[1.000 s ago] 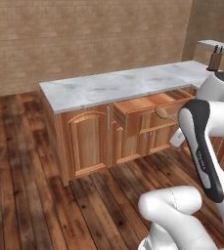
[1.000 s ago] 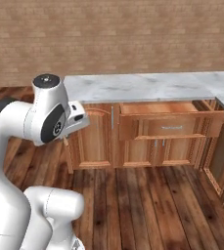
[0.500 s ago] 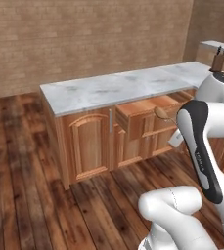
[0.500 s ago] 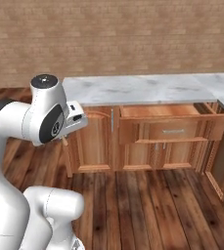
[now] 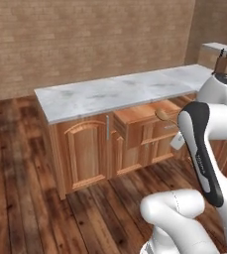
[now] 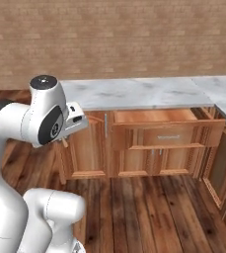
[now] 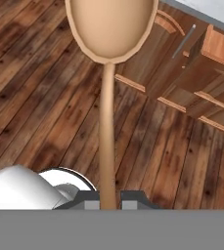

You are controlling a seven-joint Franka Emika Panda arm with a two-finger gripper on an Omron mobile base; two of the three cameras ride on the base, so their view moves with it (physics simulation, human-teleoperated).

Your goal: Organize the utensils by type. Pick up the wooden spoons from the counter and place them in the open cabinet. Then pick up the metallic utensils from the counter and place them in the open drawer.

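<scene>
Kitchen: marble counter (image 5: 110, 94) over wooden cabinets (image 5: 85, 154), open drawer (image 6: 159, 129), brick wall (image 6: 109, 34).

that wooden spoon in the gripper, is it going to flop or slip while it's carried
The wooden spoon probably stays stiff: its handle runs straight from the gripper. Held at the handle's far end, with the wide bowl far out, it may swing or pivot. The smooth, thin handle could slip.

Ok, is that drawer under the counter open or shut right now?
Open. The open drawer is pulled out from the cabinet front, its wood-grain inside showing in both base views; nothing seen lying in it.
</scene>
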